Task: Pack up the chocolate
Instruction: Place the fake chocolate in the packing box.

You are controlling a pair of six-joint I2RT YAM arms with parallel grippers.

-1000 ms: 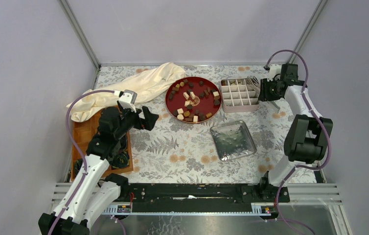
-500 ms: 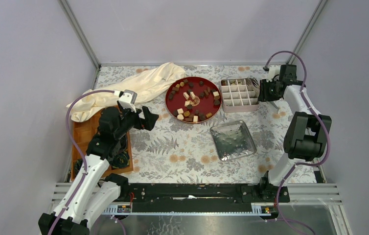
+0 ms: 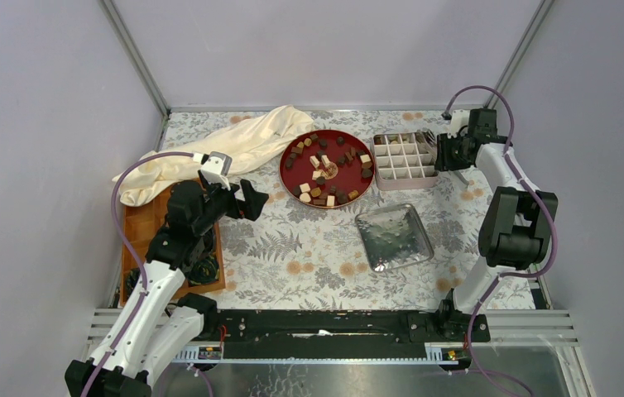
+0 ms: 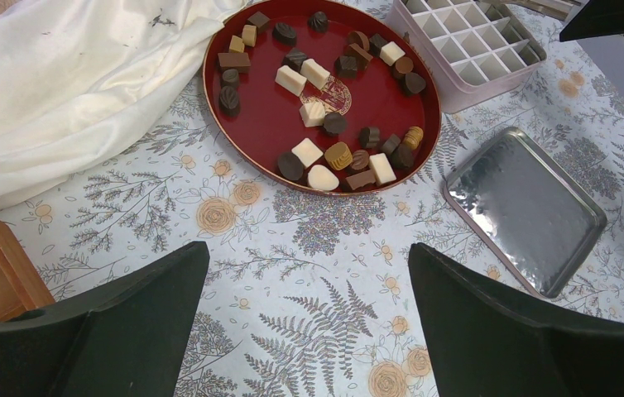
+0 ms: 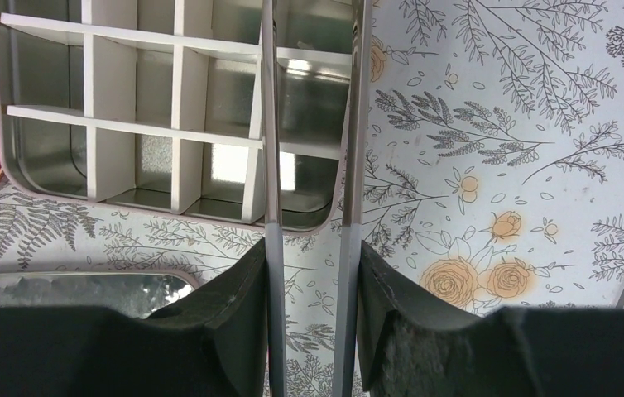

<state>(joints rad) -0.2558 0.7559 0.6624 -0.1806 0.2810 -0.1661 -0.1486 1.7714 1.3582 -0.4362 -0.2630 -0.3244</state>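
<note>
The chocolate (image 3: pixel 325 169) lies as several dark, tan and cream pieces on a round red plate (image 3: pixel 283 169), also seen in the left wrist view as chocolate (image 4: pixel 317 112) on the plate (image 4: pixel 263 116). My left gripper (image 3: pixel 252 204) hangs open left of the plate over the patterned cloth, its jaws (image 4: pixel 307 256) wide with nothing between them. My right gripper (image 3: pixel 449 153) is at the right end of the divided tin box (image 3: pixel 405 160) and is shut (image 5: pixel 310 248) on metal tongs (image 5: pixel 269 149). The two blades reach over the box's near-right cells (image 5: pixel 135 124), which look bare.
A silver lid (image 3: pixel 393 236) lies face up in front of the box. A cream cloth (image 3: pixel 226 149) is bunched at the back left. A wooden tray (image 3: pixel 147 223) with dark coiled items (image 3: pixel 205 269) sits under my left arm. Frame posts stand at the back corners.
My right gripper with the tongs has shifted slightly left toward the box. The left arm has not moved.
</note>
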